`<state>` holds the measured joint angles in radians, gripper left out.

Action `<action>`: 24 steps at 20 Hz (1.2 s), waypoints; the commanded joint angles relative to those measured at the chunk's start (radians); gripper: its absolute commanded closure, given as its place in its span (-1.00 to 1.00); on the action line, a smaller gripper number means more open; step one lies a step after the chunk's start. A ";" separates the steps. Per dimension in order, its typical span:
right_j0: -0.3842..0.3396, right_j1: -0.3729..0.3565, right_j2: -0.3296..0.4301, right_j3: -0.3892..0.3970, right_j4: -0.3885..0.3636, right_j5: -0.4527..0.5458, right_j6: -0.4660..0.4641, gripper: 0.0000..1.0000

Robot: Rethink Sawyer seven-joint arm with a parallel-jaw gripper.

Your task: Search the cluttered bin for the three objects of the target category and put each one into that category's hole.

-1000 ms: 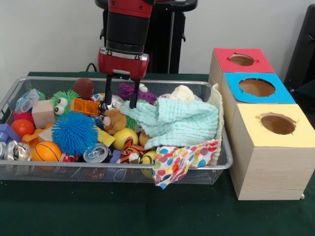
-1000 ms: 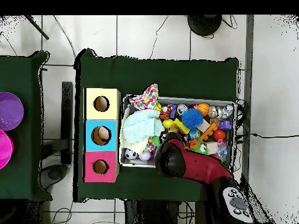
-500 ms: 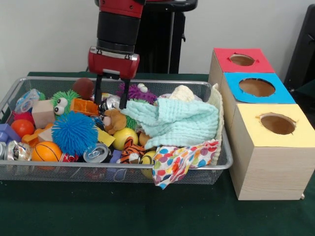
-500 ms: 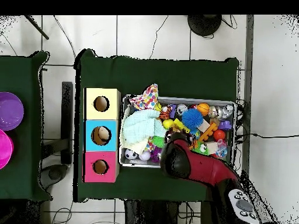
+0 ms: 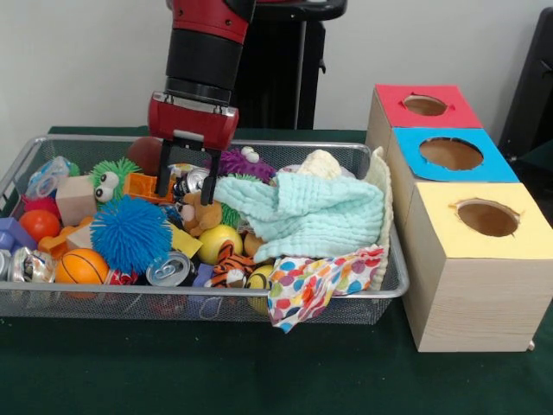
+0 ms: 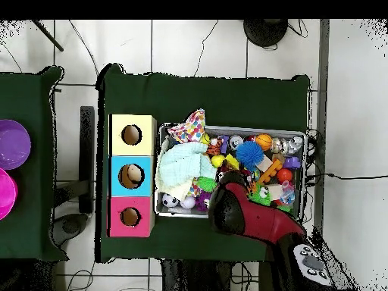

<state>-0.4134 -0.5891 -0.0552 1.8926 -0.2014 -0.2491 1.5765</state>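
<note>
My gripper (image 5: 186, 183) hangs over the back middle of the wire bin (image 5: 393, 285). It is open, and its two black fingers (image 5: 162, 177) stand on either side of a crushed silver can (image 5: 188, 181). A teddy bear (image 5: 203, 212) lies just in front of that can. Another silver can (image 5: 170, 268) lies at the bin's front, and a crushed one (image 5: 30, 264) at its left end. The sorting box has a red hole (image 5: 424, 105), a blue hole (image 5: 450, 153) and a yellow hole (image 5: 487, 217). In the overhead view the red arm (image 6: 239, 212) covers the gripper.
A mint cloth (image 5: 307, 212) and a polka-dot cloth (image 5: 315, 281) fill the bin's right end, the latter spilling over the rim. A blue spiky ball (image 5: 130, 233), a basketball (image 5: 80, 266), a green fuzzy toy (image 5: 112, 177) and blocks crowd the left. Purple bowls (image 6: 11, 144) sit on a side table.
The gripper has shifted left in the front view, away from the mint cloth, and has stayed at the same height. Its fingers stay apart.
</note>
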 commanded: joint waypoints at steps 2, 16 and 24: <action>-0.008 0.077 0.040 0.056 -0.023 -0.099 0.220 -1.00; 0.026 0.142 -0.027 0.142 -0.057 -0.245 0.213 -1.00; 0.041 0.191 -0.019 0.140 -0.020 -0.427 0.249 -1.00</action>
<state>-0.3900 -0.4732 -0.0913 2.0216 -0.2252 -0.5289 1.5765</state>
